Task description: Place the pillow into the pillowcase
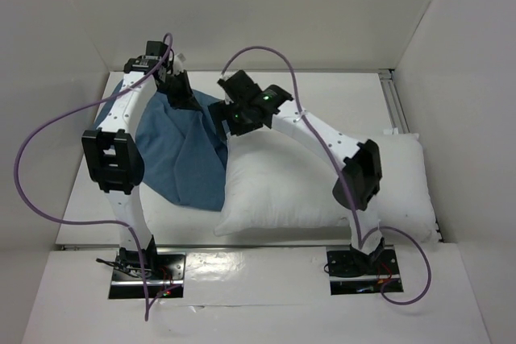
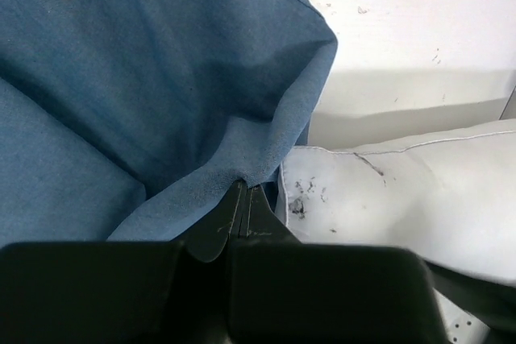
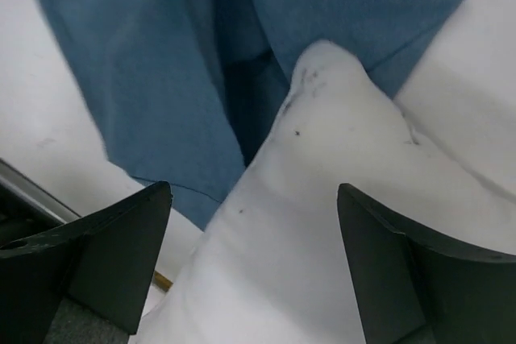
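The pillow (image 1: pixel 322 183) lies flat on the right half of the white bench (image 1: pixel 363 102), its long side running left to right. Its far left corner reaches up to the pillowcase (image 1: pixel 181 159). The pillowcase sits on the left half, a wrinkled blue heap that is partly lifted at its far end and spreads down towards the near edge, where its lower right part meets the pillow's left side.

The left arm (image 1: pixel 113 159) arches over the pillowcase. The left jaws are closed tight, pinching a folded edge of the blue cloth (image 2: pixel 121 78) at their tips. The cloth drapes away from that pinch, and the pillow (image 2: pixel 419 191) shows just to the right of it.

The right arm (image 1: pixel 322 130) stretches across the pillow towards the middle of the bench. The right jaws stand wide open with nothing held. From the right wrist view, the two dark fingers (image 3: pixel 121 247) stand on either side of the pillow's corner (image 3: pixel 322 223) without pressing it. That corner, marked with small dark specks, points into a shadowed fold of the pillowcase (image 3: pixel 161 62). Whether the corner is inside the cloth I cannot tell.
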Controlling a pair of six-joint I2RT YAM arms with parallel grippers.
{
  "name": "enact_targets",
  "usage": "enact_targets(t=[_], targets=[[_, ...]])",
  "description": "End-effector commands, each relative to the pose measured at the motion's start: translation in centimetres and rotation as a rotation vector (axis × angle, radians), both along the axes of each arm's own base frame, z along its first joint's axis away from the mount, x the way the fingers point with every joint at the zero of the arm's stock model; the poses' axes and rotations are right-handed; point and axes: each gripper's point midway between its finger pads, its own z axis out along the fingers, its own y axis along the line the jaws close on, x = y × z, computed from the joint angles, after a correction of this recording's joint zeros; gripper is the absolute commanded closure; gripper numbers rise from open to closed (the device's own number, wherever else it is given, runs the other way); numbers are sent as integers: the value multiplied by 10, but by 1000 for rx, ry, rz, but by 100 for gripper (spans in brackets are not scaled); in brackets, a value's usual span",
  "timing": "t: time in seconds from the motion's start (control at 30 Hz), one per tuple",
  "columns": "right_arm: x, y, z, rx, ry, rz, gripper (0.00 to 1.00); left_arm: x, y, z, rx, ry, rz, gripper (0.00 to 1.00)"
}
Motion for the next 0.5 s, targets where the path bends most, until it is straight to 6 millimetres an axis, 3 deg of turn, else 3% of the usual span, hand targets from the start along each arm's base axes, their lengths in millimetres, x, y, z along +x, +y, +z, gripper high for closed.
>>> enact_targets(t=[0.0,0.1,0.17,0.2,0.27,0.3,0.37,0.47], targets=[[-14,-13,-31,-156,67,-4,12,-8,2,32,0,-79,-22,100],[-21,-24,-52,-214,107,-9,22,-10,2,33,0,-79,-22,100],[-33,-29,-63,-215,141,10,35,-11,1,33,-10,-79,-28,100],[-42,-35,-65,-211,153,18,59,-12,1,37,-10,-88,-28,100],[-50,-36,-61,-180,162,26,92,-13,1,34,-5,-83,-35,100],[-50,-36,-58,-163,147,26,100,-13,1,34,-5,-83,-35,100],[-63,-33,-51,-122,152,62,100,-16,2,34,-1,-85,-42,100],[-66,-21,-42,-56,154,100,100,-22,2,27,-1,-62,-42,100]])
